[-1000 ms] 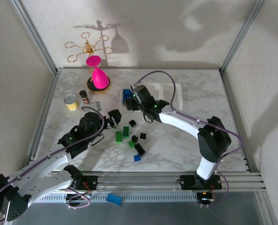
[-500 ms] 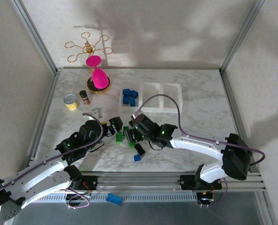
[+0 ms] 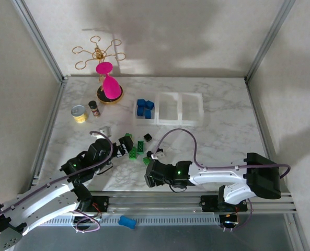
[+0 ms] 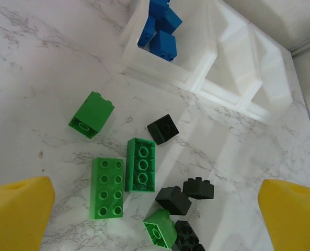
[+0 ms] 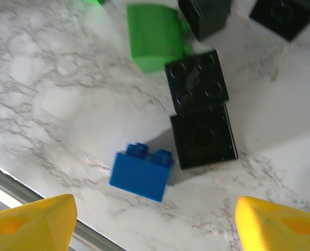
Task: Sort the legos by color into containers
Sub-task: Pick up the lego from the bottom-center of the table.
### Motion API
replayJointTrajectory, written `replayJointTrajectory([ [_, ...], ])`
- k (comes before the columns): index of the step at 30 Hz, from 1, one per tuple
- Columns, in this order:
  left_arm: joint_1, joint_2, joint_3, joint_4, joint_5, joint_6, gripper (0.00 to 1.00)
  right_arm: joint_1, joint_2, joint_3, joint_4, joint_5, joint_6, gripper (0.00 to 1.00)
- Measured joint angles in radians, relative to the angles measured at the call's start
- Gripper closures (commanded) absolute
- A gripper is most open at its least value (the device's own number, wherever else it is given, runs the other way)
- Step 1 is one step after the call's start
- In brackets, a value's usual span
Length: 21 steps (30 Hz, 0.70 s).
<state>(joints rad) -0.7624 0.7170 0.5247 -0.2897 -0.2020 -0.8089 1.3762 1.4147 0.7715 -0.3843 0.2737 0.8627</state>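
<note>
In the tray's left-end compartment, blue legos heaped together, touching. On the marble on the tray's near side, apart from it, more legos scattered loose. Closest to the tray: one green on its side and one black. Next out: two long green ones flat, side by side, touching. Farther from the tray: two black, a green and another black, bunched close. Farthest from the tray: a lone blue lego, just beside two black ones set end to end.

Over that blue lego, right gripper, yellow fingers spread far wider than the brick, one to each side, clear of it; grips nothing. Nearer the tray, over the green pair, left gripper, jaws fully apart, fingertips flanking the cluster; also grips nothing.

Left of the tray: a small bottle, then a yellow tin. Beyond the tray's far-left corner: a pink object on a gold stand. Well past the tray's near side, off the marble: a blue block.
</note>
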Motion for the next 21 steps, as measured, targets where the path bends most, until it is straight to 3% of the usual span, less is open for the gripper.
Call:
replayJointTrajectory([
  [21,0.0,-0.024,-0.018,-0.004,-0.039,-0.007,0.0,0.004,0.155,0.045,0.068,-0.005,0.043,0.34],
])
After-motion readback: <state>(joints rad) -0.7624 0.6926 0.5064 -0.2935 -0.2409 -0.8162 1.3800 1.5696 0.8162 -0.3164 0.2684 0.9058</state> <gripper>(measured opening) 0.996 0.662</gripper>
